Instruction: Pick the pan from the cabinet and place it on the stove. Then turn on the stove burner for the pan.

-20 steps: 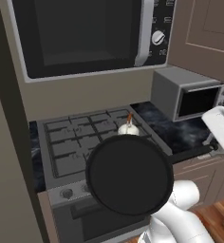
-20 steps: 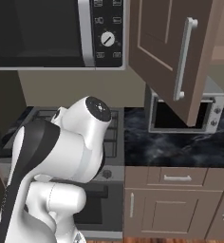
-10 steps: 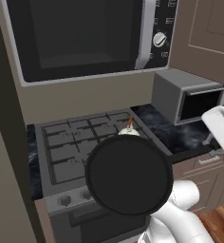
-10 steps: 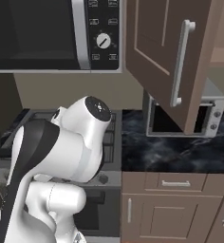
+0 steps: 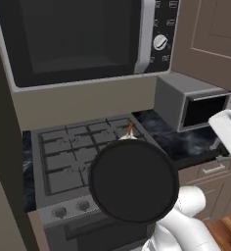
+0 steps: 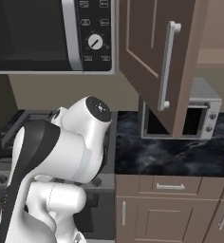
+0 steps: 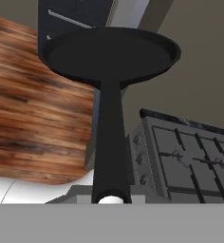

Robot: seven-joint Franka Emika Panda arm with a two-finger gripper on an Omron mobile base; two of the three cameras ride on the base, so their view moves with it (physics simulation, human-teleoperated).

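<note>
The pan [image 5: 133, 180] is held by its handle [image 7: 110, 147] in closed fingers, carried in the air just in front of the stove [image 5: 83, 152] and tilted on edge. Over the last second the stove has been brought nearer and more central in view. The cabinet [image 6: 154, 57] door hangs open; placement on a grate appears next.

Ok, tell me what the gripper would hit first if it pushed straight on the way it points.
Past the pan it holds by the handle, probably the wooden floor or the stove front; depth is unclear.
</note>
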